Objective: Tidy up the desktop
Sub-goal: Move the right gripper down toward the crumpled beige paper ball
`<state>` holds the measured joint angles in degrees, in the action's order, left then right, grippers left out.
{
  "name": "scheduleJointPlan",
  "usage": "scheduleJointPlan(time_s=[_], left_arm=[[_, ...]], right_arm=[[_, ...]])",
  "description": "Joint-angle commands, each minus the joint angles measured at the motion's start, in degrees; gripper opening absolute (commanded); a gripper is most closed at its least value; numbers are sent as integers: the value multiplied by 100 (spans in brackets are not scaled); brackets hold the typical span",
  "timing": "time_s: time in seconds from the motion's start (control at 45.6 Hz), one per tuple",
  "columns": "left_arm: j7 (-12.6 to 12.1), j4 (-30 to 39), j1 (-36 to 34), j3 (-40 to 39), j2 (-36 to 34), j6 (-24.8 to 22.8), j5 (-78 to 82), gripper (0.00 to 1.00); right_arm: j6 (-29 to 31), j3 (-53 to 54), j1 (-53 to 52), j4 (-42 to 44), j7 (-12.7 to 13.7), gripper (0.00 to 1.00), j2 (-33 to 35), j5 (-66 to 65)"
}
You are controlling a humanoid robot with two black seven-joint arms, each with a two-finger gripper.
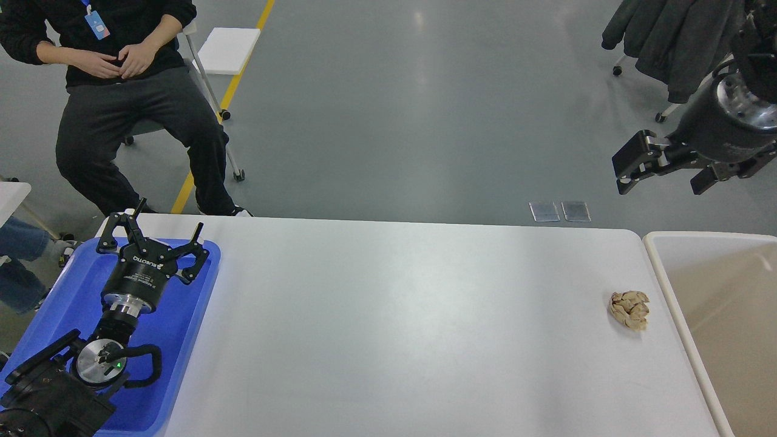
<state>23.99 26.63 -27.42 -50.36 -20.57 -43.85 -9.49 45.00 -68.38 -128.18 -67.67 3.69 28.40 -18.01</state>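
Note:
The white desktop (400, 328) fills the middle of the head view. A crumpled tan paper ball (629, 309) lies on it near the right edge, close to the cream bin. My left gripper (164, 221) is open and empty, hovering over the far end of the blue tray at the left. My right gripper (660, 184) is open and empty, raised high at the upper right, well above and beyond the paper ball.
A blue plastic tray (188, 328) lies on the desktop's left end under my left arm. A cream open bin (661, 285) stands against the table's right edge. A seated person (127, 91) is beyond the far left corner. Jackets hang at the top right.

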Motion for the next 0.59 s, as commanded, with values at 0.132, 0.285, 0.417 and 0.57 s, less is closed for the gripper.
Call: scheduleJointPlan(time_s=[0.132, 0.285, 0.417, 0.57], left_arm=[[0, 0, 0, 0, 0, -1, 0, 99], [0, 0, 0, 0, 0, -1, 0, 99], [0, 0, 0, 0, 0, -1, 0, 99], [0, 0, 0, 0, 0, -1, 0, 99]], right_arm=[[0, -53, -93, 0, 0, 100, 61, -1], [0, -79, -93, 0, 0, 100, 61, -1], [0, -9, -137, 0, -18, 100, 69, 43], [0, -79, -119, 0, -18, 100, 61, 351]])
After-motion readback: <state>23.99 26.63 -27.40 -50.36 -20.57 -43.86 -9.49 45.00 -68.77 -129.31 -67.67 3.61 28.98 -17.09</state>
